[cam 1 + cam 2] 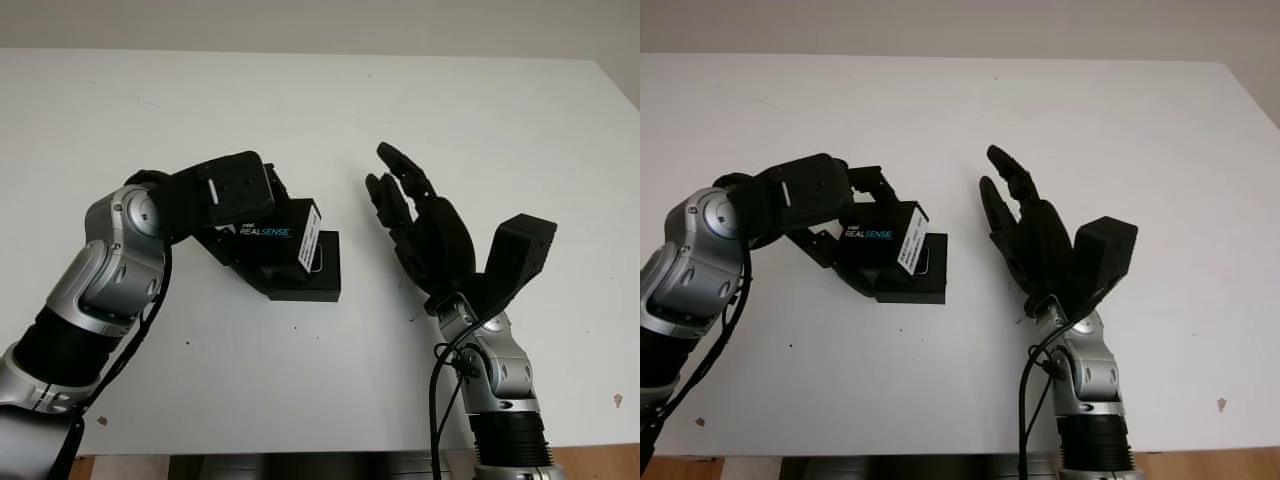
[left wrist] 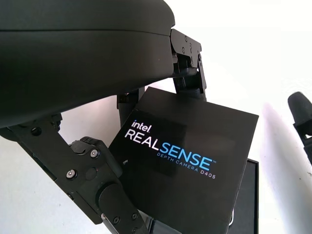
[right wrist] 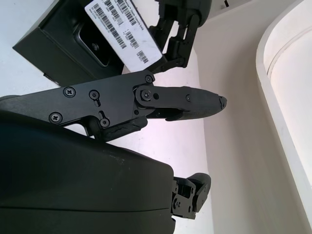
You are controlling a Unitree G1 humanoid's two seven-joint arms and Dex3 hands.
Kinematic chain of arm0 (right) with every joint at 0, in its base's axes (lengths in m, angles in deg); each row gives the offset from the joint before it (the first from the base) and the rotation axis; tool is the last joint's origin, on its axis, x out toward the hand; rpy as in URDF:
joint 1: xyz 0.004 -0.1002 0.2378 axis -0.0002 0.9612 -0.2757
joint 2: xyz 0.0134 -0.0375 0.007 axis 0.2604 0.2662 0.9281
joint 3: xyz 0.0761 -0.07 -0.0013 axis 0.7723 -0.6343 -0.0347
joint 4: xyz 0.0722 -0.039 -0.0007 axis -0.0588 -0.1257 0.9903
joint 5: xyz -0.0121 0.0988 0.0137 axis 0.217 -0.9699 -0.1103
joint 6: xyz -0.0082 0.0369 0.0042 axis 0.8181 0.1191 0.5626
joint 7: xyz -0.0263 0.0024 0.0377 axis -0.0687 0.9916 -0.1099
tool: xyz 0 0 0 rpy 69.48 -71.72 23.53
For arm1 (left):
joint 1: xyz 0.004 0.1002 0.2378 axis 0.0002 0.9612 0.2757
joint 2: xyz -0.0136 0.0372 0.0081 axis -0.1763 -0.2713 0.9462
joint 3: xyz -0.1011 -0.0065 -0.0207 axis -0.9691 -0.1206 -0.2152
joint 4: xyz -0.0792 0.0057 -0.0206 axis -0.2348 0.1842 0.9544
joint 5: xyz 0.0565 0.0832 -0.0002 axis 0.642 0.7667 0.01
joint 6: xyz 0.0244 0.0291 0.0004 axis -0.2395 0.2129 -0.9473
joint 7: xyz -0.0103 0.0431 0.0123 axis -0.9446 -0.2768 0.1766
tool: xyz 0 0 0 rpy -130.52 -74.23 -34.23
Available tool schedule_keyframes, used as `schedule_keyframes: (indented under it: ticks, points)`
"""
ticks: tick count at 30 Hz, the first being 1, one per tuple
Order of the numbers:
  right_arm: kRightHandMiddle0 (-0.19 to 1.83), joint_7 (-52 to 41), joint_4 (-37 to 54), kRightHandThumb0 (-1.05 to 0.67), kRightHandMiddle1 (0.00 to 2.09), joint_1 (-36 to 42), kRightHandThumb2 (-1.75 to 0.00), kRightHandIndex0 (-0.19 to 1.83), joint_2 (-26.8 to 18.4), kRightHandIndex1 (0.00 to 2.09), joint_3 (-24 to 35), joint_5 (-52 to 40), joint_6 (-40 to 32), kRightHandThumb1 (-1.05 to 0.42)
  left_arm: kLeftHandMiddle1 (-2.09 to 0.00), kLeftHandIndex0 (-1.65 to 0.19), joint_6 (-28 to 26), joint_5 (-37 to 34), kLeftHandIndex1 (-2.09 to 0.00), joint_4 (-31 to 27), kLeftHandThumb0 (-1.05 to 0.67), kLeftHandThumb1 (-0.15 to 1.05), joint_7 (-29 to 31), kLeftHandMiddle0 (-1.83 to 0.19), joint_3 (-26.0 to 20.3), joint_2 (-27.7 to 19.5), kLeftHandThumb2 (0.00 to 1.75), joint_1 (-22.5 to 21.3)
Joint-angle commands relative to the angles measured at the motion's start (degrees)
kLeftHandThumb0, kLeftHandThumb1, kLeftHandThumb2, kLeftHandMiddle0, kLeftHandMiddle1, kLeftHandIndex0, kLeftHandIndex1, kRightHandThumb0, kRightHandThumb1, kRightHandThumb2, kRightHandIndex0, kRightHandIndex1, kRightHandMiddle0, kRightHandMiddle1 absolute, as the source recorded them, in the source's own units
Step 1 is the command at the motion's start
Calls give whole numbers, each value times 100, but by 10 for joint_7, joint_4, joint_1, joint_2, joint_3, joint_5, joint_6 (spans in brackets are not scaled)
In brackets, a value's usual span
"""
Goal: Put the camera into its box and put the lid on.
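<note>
Likely a lab: bare white table (image 1: pixel 330 110) against a plain wall (image 1: pixel 320 22)

White table (image 1: pixel 500 110), pale wall strip (image 1: pixel 300 22) behind its far edge

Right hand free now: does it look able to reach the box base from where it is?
Probably yes. The right hand is open beside the box base with bare table between them. The left hand holds the RealSense lid tilted over it, covering the far side.
</note>
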Motion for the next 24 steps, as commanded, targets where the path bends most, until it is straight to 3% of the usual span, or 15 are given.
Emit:
schedule_keyframes:
  ticks: [1,7,13,20,24]
  points:
    - [-10,-2,5,-64,59,5,-34,9,3,7,1,-2,10,-105,-179,-35,-4,2,-174,-12,-28,99,4,-43,10,7,5,-4]
    - [-11,1,7,-64,60,5,-33,9,5,7,0,1,11,-105,-177,-29,-60,-14,-171,-24,-31,100,42,-42,17,7,6,-15]
    - [-11,3,4,-64,60,3,-33,10,7,7,0,1,13,-105,-172,-26,-160,-44,-167,-55,-30,101,81,-38,24,4,6,-38]
    - [-10,8,-1,-63,61,2,-33,11,12,7,-1,4,19,-105,-179,-28,-228,-81,-170,-72,-33,102,79,-35,28,3,6,-50]
    - [-10,12,-4,-63,63,2,-32,11,12,7,-2,9,23,-105,-182,-20,-274,-96,-168,-78,-36,103,71,-26,46,0,6,-66]
